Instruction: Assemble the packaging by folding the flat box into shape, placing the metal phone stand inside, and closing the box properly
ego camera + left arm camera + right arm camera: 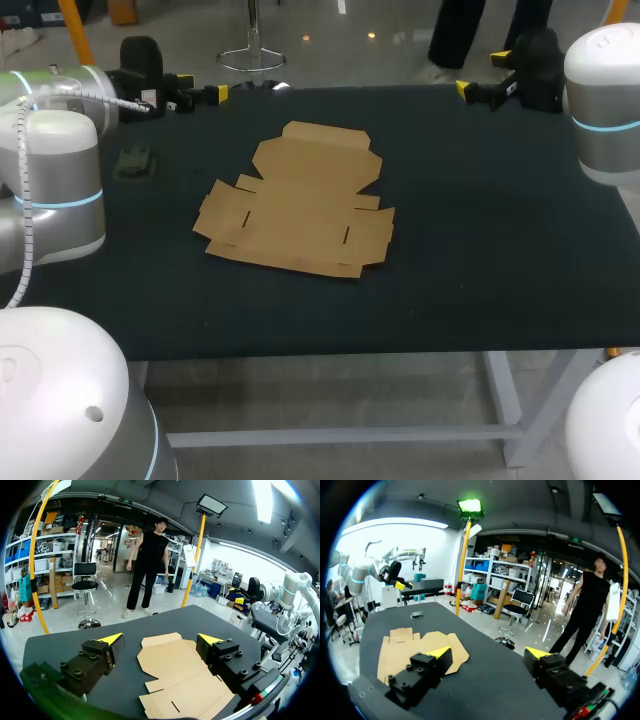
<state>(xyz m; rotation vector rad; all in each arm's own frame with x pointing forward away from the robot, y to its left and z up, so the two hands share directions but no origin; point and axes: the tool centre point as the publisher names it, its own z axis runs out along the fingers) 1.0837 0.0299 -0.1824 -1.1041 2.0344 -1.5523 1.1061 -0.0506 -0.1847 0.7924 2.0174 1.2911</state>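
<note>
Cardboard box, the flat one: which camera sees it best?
The head view: the flat cardboard box lies whole and unfolded, every flap showing. The left wrist view shows only part of it, ahead of the left tool. The right wrist view shows it at a slant, partly hidden behind the right tool.
</note>
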